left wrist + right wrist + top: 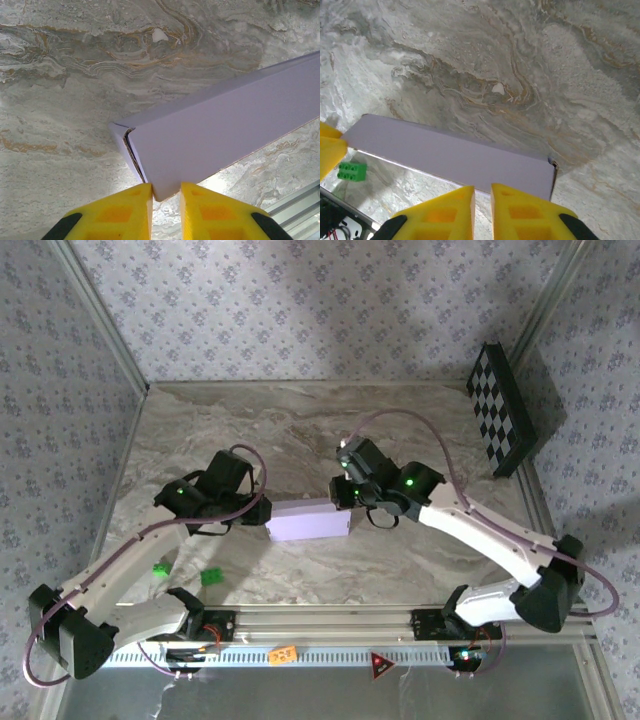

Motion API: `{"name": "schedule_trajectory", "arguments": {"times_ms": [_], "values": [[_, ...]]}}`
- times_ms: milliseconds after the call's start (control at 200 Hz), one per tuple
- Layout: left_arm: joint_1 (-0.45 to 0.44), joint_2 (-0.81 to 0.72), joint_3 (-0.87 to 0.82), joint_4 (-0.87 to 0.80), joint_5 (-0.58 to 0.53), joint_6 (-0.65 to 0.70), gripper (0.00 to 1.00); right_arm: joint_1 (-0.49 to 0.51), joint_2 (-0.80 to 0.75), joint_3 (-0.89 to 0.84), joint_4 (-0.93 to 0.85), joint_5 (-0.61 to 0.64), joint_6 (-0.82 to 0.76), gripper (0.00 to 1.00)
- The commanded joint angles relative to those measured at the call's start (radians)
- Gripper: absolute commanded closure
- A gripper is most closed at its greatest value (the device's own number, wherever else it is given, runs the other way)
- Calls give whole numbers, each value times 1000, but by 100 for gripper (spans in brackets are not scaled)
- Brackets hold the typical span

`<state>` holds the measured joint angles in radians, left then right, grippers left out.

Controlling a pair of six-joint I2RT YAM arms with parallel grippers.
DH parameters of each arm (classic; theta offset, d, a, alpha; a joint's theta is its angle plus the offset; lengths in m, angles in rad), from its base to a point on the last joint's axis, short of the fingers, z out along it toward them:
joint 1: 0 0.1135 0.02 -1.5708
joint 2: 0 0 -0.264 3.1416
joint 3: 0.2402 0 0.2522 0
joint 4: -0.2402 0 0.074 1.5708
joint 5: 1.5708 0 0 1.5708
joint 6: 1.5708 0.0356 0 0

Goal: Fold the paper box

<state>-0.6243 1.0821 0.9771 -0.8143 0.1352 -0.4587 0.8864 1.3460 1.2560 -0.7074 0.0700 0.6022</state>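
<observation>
The paper box [308,520] lies folded as a shallow lavender box in the middle of the marble table, its long side running left to right. My left gripper [262,513] is at its left end. In the left wrist view the yellow fingertips [142,192] press on the near corner of the box [225,130], beside an open seam. My right gripper [345,502] is at the box's right end. In the right wrist view the gripper [482,192] hangs over the box's [450,155] near edge with a narrow gap and bare table between its tips.
Two green bricks [160,569] [211,576] lie near the front left; one green brick [352,171] shows in the right wrist view. A checkerboard panel [503,410] leans at the back right. The metal rail [330,620] runs along the front edge.
</observation>
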Motion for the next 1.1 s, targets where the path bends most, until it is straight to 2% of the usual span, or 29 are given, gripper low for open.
{"name": "schedule_trajectory", "arguments": {"times_ms": [0, 135, 245, 420, 605, 730, 870, 1094], "values": [[-5, -2, -29, -54, 0, -18, 79, -10, 20, -73, 26, -26, 5, 86], [-5, -32, 12, -62, -10, -24, 79, -17, 36, -178, 65, -56, 41, 87], [-5, -62, 64, -68, -9, -25, 75, -15, 36, -184, 64, -48, 42, 88], [-6, -22, 122, -77, 24, 5, 74, -23, 35, -174, 56, -50, 36, 88], [-5, 55, 153, -49, 37, 36, 84, -24, 35, -166, 59, -36, 34, 88], [-5, 84, 123, -43, 11, 50, 91, -23, 34, -168, 58, -32, 35, 87], [-4, 95, 7, -41, 10, 58, 97, -24, 32, -171, 55, -33, 35, 88], [-2, 79, -77, -5, 9, 39, 98, -26, 35, -95, 18, -41, 34, 87]]}}
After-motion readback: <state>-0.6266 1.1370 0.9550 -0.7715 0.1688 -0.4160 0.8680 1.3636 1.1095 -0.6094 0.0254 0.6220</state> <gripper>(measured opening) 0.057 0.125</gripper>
